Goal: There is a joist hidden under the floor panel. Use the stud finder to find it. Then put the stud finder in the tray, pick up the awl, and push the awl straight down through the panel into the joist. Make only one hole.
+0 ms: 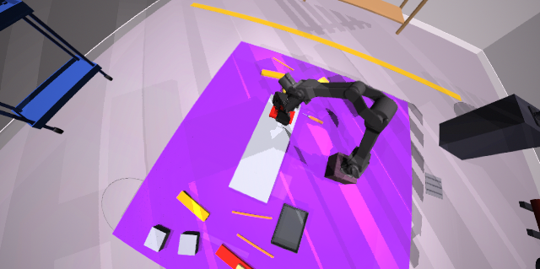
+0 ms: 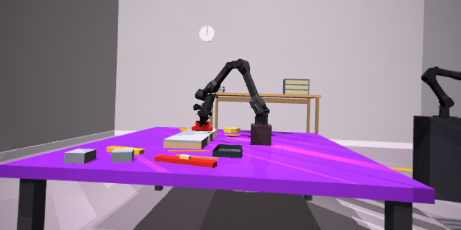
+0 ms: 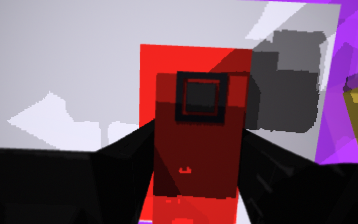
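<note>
My gripper [image 1: 283, 113] [image 2: 202, 122] [image 3: 199, 132] is shut on the red stud finder [image 1: 273, 112] [image 2: 202, 128] [image 3: 195, 150]. The stud finder is at the far end of the pale floor panel [image 1: 253, 172] [image 2: 187, 138] [image 3: 55, 50], on its top or just above it; I cannot tell which. Its square indicator [image 3: 201, 97] is dark. The awl [image 1: 315, 120] [image 2: 232, 135] lies on the table, right of the panel's far end, with an orange handle. The dark tray [image 1: 290, 227] [image 2: 227, 155] stands beyond the panel's near end, to the right, with nothing in it. The joist is hidden.
A yellow block [image 1: 272, 74] lies behind the panel, another [image 1: 192, 206] at its near left. Grey blocks [image 1: 155, 238] [image 2: 122, 155] stand at the near left. A red bar [image 1: 227, 255] [image 2: 185, 161] and thin orange sticks [image 1: 251, 215] [image 1: 255, 245] lie near the tray.
</note>
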Robot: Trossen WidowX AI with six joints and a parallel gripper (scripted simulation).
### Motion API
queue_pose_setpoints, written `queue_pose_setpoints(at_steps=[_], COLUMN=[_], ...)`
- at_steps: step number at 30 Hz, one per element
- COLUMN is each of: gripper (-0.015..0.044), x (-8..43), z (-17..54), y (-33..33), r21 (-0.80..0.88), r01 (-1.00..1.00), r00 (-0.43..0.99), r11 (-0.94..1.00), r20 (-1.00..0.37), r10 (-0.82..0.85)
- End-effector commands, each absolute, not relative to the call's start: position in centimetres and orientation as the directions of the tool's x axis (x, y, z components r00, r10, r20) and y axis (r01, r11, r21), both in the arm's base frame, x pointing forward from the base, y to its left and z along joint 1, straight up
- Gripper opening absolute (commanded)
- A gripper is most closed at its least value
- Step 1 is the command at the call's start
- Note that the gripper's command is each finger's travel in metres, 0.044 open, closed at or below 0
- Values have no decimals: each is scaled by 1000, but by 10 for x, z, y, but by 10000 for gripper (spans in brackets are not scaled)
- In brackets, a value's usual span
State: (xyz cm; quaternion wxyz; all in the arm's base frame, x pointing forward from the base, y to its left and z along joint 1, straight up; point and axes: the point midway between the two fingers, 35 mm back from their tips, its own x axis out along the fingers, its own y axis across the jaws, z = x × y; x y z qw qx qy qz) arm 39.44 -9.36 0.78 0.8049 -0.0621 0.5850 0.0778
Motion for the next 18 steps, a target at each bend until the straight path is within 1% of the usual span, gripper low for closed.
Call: queue_pose_setpoints(at_steps=[1,9,18], gripper=[0,0,0], x=[397,402,401], z=[8,8,9], y=[-111,-134,-130], r21=[-19,-21,-15], r01=[-192,-192,-193], r00=[304,304,305], r11=[981,981,981], r20=[-952,-952,-951], r10=[41,39,45])
